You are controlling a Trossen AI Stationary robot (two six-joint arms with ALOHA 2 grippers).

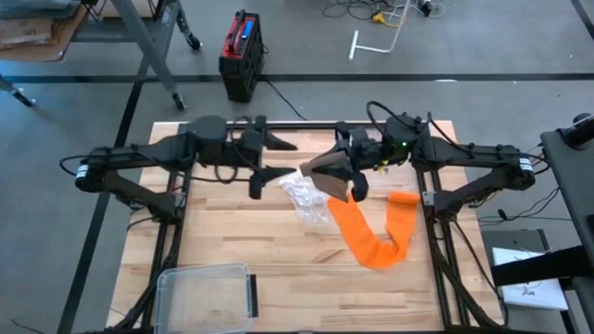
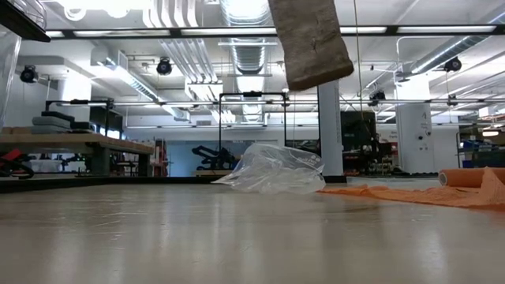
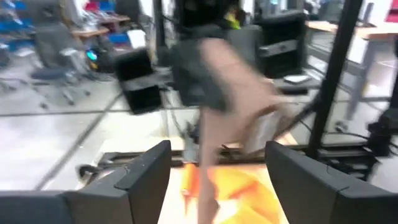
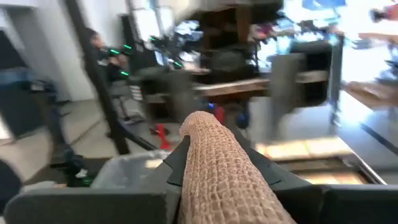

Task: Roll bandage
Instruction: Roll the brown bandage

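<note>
Right tool (image 4: 211, 168) clamps tan bandage (image 4: 221, 165); low view shows only its hanging end.

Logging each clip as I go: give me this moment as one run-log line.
right gripper: shut on tan bandage, lifted | left gripper: open, facing it | orange bandage: unrolled on table | plastic wrapper: beside

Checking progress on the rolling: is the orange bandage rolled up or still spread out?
Mostly spread out. The orange bandage lies unrolled in a bent strip on the table; only its far end is rolled.
</note>
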